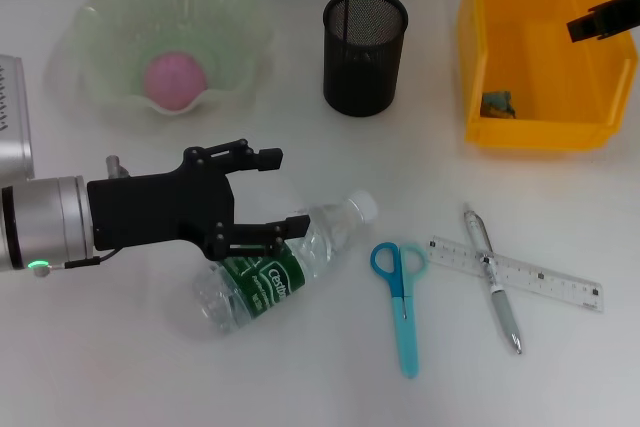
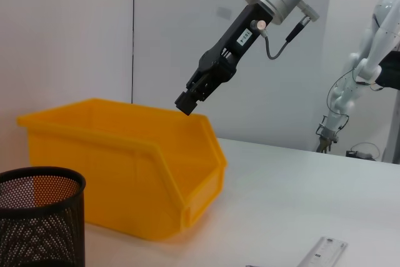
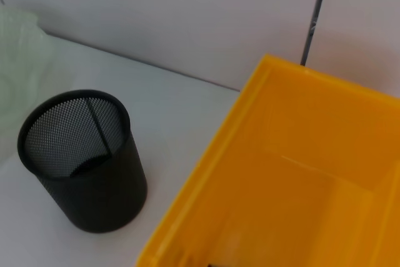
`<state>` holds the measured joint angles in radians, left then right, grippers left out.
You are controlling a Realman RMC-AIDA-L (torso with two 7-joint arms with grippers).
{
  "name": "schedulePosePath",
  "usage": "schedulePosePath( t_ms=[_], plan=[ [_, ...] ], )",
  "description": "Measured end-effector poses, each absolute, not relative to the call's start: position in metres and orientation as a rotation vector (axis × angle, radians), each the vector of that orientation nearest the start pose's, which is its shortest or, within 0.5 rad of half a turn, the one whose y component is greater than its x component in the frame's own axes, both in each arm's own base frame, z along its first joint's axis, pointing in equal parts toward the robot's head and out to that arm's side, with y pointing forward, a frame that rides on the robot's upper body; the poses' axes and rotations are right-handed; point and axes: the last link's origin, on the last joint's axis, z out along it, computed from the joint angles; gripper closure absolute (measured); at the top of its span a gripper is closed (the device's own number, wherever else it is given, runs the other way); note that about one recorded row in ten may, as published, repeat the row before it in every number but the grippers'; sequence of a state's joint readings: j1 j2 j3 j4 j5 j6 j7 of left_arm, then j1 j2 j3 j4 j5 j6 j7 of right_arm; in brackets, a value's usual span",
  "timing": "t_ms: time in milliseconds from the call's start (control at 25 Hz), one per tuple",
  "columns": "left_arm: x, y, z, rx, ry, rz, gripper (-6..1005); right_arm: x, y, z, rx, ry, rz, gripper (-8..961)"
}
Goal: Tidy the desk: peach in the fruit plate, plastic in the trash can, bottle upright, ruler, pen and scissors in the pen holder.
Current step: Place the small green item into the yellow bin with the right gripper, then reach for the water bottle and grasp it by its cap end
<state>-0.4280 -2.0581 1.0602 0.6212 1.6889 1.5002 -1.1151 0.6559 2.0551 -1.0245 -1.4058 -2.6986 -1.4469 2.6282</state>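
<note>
A clear water bottle [image 1: 270,272] with a green label lies on its side near the front left of the table. My left gripper [image 1: 279,193] is open just over it, and its lower finger overlaps the bottle's upper side. The pink peach [image 1: 175,79] sits in the green fruit plate [image 1: 100,17]. The black mesh pen holder [image 1: 365,52] [image 3: 81,161] stands at the back centre. The blue scissors [image 1: 402,297], the clear ruler [image 1: 530,277] and the pen [image 1: 495,287] lie at the front right, the pen across the ruler. My right gripper [image 1: 603,19] [image 2: 189,99] hangs over the yellow trash can [image 1: 540,122]. A scrap of plastic [image 1: 497,103] lies in it.
The yellow bin [image 2: 125,154] [image 3: 294,186] stands right of the pen holder [image 2: 37,217] with a gap between them. One end of the ruler [image 2: 325,251] shows in the left wrist view. Another robot stands beyond the table's right side.
</note>
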Motion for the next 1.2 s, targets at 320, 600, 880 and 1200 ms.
schedulePosePath(
  t_ms=[320, 600, 880, 1200],
  plan=[
    [-0.256, 0.306, -0.028, -2.798, -0.282, -0.744, 139, 0.172, 0.387, 0.105, -2.242, 1.008, 0.017, 707],
    [-0.257, 0.303, -0.025, -2.779, -0.276, -0.756, 139, 0.201, 0.33, 0.118, -2.413, 0.912, 0.275, 518],
    [-0.258, 0.3, -0.023, -2.754, -0.293, -0.79, 139, 0.247, 0.296, 0.098, -2.561, 0.83, 0.479, 340],
    [-0.251, 0.293, -0.014, -2.75, -0.351, -0.891, 139, 0.282, 0.277, 0.077, -2.626, 0.699, 0.593, 219]
  ],
)
